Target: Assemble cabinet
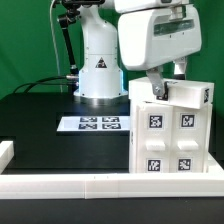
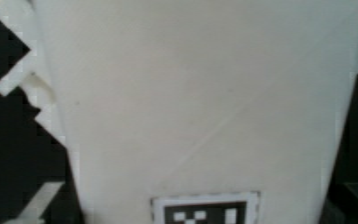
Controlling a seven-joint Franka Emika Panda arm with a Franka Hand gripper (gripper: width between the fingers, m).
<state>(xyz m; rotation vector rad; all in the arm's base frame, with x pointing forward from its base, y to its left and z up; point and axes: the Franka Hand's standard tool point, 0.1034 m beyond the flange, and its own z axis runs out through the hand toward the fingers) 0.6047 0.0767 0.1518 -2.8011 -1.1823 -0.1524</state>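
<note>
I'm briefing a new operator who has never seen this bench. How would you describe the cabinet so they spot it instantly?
Start at the black table and follow the long low white border rail along its near edge to the exterior view's right. There stands the cabinet, a tall white plastic box under the robot's gripper. Unlike the flat white marker board lying nearby, it stands upright and carries four black-and-white square tags on its front.

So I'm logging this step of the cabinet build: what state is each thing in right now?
cabinet: upright on the black table, tagged faces toward the camera, against the white border rail.
tool: down at the cabinet's top; open or shut cannot be told.
marker board: flat on the table, apart from the cabinet.
border rail: lying along the table's front edge.
</note>
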